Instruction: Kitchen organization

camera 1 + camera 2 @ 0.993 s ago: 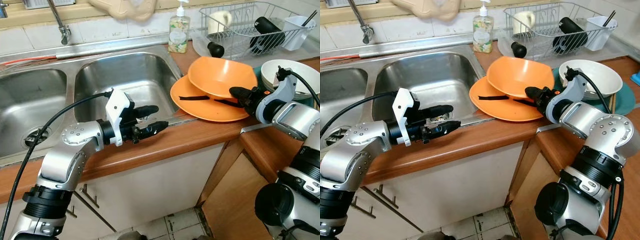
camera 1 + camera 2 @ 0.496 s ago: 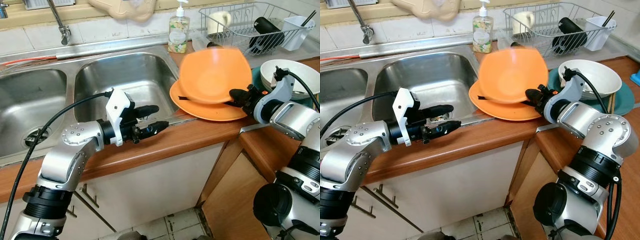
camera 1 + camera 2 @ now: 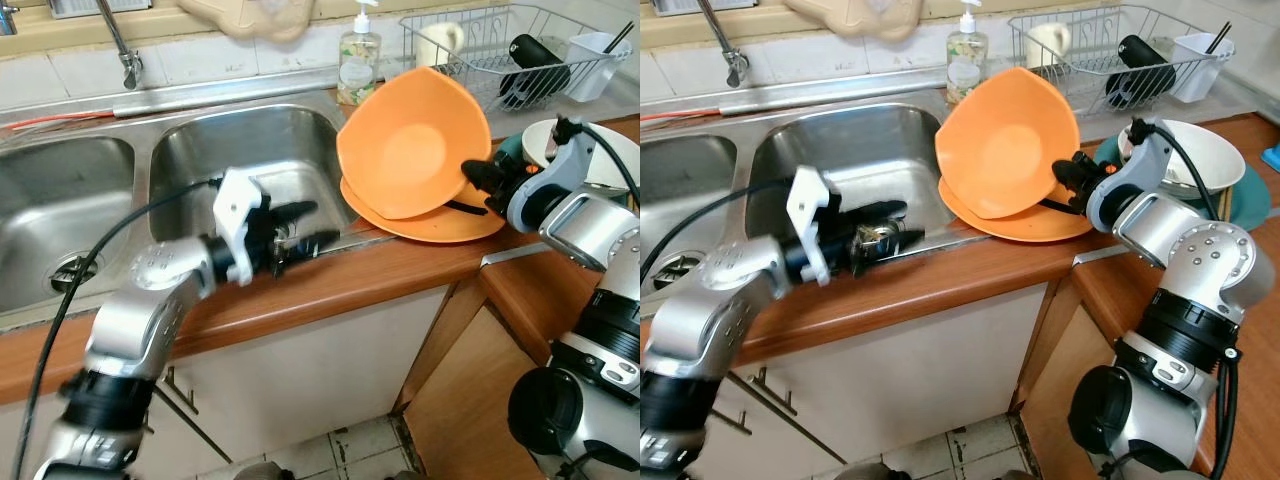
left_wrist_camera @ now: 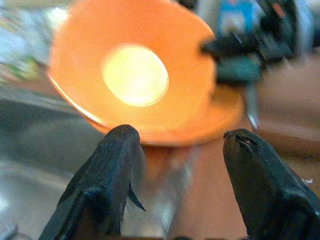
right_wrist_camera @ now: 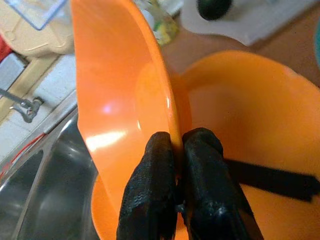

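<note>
The orange bowl [image 3: 412, 140] is held up on its edge, tipped so that its inside faces the sink [image 3: 250, 160]. Its rim is pinched tight between the 2 black fingers of the right gripper [image 5: 172, 150]. Just under it, an orange plate [image 3: 450, 222] is left lying on the brown counter [image 3: 400, 270], and a dark strip [image 5: 272, 179] is seen lying across that plate.

The left gripper [image 4: 175, 145] is held over the front edge of the sink, with its 2 fingers spread apart and nothing between them. It is pointed at the bowl, which is near but not touched.

Behind the bowl, a soap bottle [image 3: 358, 62] and a wire dish rack [image 3: 510, 50] are seen. A white bowl [image 3: 1185, 150] is seen beside the right arm.

The step in hand looks like lifting the bowl off the plate, so it can be put away or passed along. For the next move, the bowl would need to be carried clear of the plate without being knocked on it. If it is to be passed over, the far rim would have to be taken by the left gripper before the pinch is let go.
</note>
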Robot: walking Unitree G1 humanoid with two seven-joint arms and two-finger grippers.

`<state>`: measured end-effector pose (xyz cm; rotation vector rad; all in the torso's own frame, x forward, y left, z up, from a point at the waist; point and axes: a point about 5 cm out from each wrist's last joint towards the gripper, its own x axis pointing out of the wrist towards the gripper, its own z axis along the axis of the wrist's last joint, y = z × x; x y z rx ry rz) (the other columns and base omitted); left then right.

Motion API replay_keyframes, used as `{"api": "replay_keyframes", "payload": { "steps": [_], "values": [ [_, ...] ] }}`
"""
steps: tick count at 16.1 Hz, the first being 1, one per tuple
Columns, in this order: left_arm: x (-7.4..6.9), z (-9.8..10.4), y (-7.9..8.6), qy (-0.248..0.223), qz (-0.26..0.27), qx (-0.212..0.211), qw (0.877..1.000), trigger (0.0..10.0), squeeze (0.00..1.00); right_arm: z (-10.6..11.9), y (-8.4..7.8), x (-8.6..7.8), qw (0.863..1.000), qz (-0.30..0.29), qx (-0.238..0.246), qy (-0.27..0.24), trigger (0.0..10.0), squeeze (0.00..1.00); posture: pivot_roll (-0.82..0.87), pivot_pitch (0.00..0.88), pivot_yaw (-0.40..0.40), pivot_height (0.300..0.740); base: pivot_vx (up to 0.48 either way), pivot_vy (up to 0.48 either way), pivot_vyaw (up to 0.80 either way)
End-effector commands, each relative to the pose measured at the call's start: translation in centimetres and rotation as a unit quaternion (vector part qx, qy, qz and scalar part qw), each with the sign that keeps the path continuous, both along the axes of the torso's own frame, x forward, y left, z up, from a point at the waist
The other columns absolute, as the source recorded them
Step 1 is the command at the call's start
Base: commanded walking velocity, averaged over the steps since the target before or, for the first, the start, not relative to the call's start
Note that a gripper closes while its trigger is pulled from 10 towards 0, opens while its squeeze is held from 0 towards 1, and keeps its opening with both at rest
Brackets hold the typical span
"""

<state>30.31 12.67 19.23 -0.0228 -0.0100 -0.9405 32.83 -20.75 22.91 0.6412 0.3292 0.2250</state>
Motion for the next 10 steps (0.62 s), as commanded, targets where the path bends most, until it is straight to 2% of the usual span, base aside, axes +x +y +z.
{"api": "replay_keyframes", "payload": {
  "steps": [1, 4, 6, 8, 10],
  "values": [
    [0.8, 1.1, 0.7, -0.011, 0.028, -0.022, 0.999, 10.0, 1.0, 1.5, 0.3, -0.3, 0.998, 0.02, -0.001, -0.052, 0.0, 0.0, -0.05, 0.0, 0.034, 0.74, 0.0, 0.0, 0.0],
    [2.0, 1.7, 0.6, -0.033, 0.053, -0.027, 0.998, 10.0, 0.99, 2.5, 0.5, -0.5, 0.995, 0.042, -0.001, -0.091, 0.0, 0.0, -0.06, 0.0, 0.039, 0.74, 0.0, 0.0, 0.0],
    [2.5, 2.0, 0.5, -0.038, 0.06, -0.033, 0.997, 10.0, 0.0, 2.7, 0.5, -0.5, 0.994, 0.045, 0.0, -0.101, 0.0, 0.0, -0.06, 0.0, 0.041, 0.74, 0.0, 0.0, 0.0],
    [3.9, 2.7, 0.5, -0.055, 0.082, -0.039, 0.994, 10.0, 0.0, 3.2, 0.9, -1.0, 0.99, 0.071, -0.002, -0.126, 0.0, 0.0, -0.06, 0.0, 0.042, 0.74, 0.0, 0.0, 0.0],
    [4.7, 3.3, 0.8, -0.063, 0.092, -0.045, 0.993, 10.0, 0.0, 3.5, 1.3, -1.3, 0.986, 0.092, -0.002, -0.141, 0.0, 0.0, -0.06, 0.0, 0.047, 0.74, 0.0, 0.0, 0.0]
  ]
}}
